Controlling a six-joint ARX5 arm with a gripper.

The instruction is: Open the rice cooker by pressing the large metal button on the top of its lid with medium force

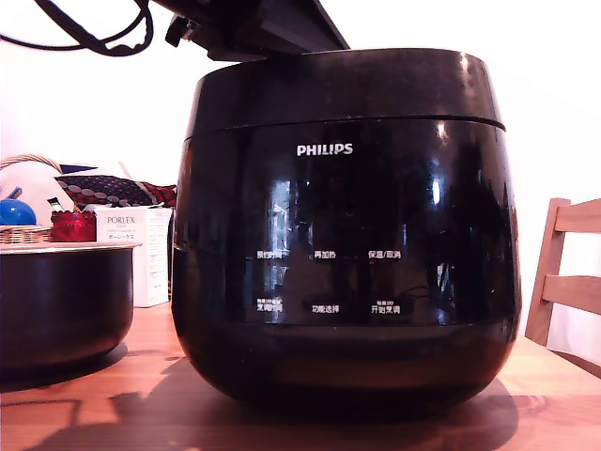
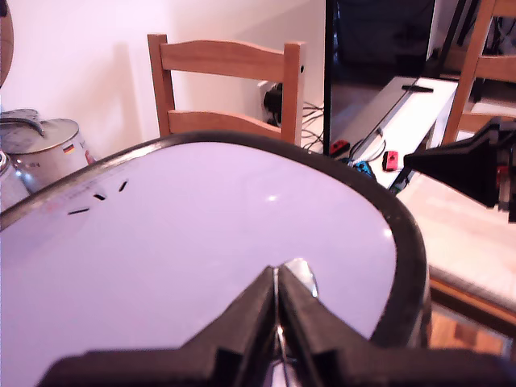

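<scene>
Fingers pressed together, tips at the metal button on the lid.

Dark pot, white box, wooden chair, wicker basket.

Large glossy black rounded rice cooker with white PHILIPS logo, standing on a wooden counter; its wide glossy black lid is seated — closed. A dark arm section crosses above the lid; the claw itself is not visible. At the exterior view's left, a dark bowl-shaped pot with pale rim; at its right, a wooden chair back.
</scene>
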